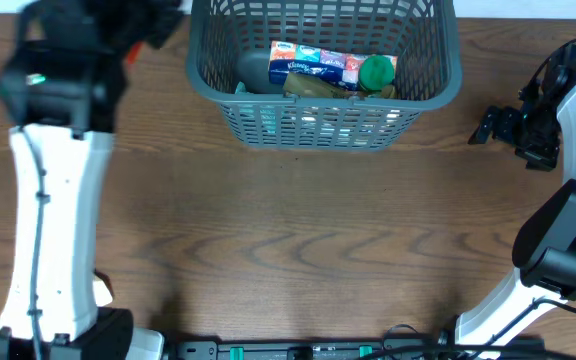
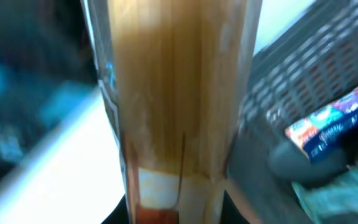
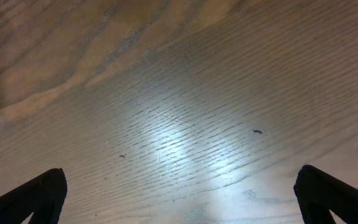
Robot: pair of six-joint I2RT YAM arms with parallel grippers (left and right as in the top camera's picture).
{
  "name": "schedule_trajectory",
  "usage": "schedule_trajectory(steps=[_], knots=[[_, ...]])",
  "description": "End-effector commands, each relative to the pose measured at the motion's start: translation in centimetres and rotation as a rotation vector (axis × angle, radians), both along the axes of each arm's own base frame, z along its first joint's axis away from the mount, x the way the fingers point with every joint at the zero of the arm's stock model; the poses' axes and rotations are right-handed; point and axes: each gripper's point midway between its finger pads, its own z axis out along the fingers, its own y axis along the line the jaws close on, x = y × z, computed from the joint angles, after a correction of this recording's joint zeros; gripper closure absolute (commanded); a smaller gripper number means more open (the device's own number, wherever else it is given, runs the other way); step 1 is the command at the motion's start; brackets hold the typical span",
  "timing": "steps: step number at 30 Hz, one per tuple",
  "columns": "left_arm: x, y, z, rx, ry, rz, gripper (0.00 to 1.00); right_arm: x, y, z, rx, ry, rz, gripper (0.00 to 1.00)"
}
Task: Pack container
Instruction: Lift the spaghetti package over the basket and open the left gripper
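The container, a grey-blue slotted plastic basket, sits at the table's far edge, holding a tissue packet, a green-lidded item and a rounded grey object. Just left of the container, the blurred left end effector is raised and clamped on a long clear packet of tan strands. Right of the container, the right end effector hovers over bare wood grain, its 2 black fingertips wide apart
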Motion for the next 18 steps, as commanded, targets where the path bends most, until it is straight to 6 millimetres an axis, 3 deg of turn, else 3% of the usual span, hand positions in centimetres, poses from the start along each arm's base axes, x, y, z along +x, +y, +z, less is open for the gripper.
schedule_trajectory(steps=[1,6,9,13,18], knots=[[1.1,-4.3,1.7,0.202,-0.163,-0.162,0.94,0.0,0.3,0.1,0.002,-0.004,0.022,0.01],[2.7,-12.1,-1.1,0.237,-0.217,-0.408,0.94,0.0,0.3,0.1,0.002,-0.004,0.022,0.01],[3.9,-15.6,-4.8,0.238,-0.165,-0.474,0.95,0.0,0.3,0.1,0.003,-0.002,0.022,0.01],[4.6,-18.8,-10.7,0.255,-0.048,-0.535,0.94,-0.2,0.3,0.1,0.005,0.004,0.022,0.01],[4.7,-19.5,-16.9,0.264,0.132,-0.556,0.94,-0.4,0.4,0.1,0.009,0.012,0.022,0.01]])
